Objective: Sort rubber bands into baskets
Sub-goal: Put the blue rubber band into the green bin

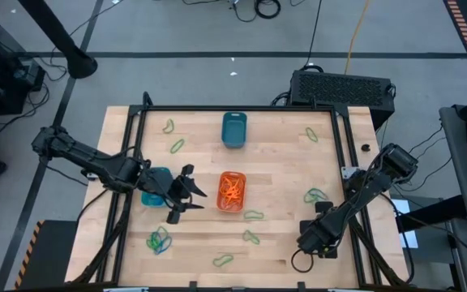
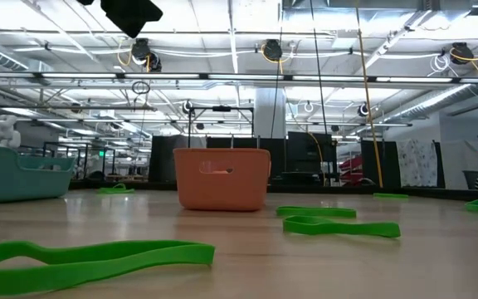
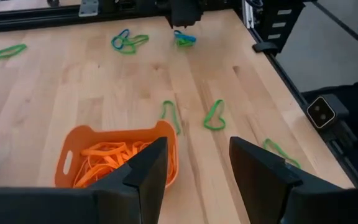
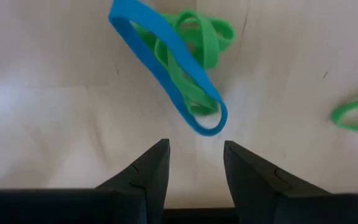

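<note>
Two dark jointed arms, black wedge-shaped fingers point(image 3: 145, 177), trailing cables.

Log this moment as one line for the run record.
left claw: open, empty, beside orange basket | right claw: open, over blue band tangled with green bands | orange bands: in orange basket

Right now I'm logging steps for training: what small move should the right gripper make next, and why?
Probably lower the right gripper straight down: its fingers are open and empty just short of a blue rubber band tangled with a green rubber band.
</note>
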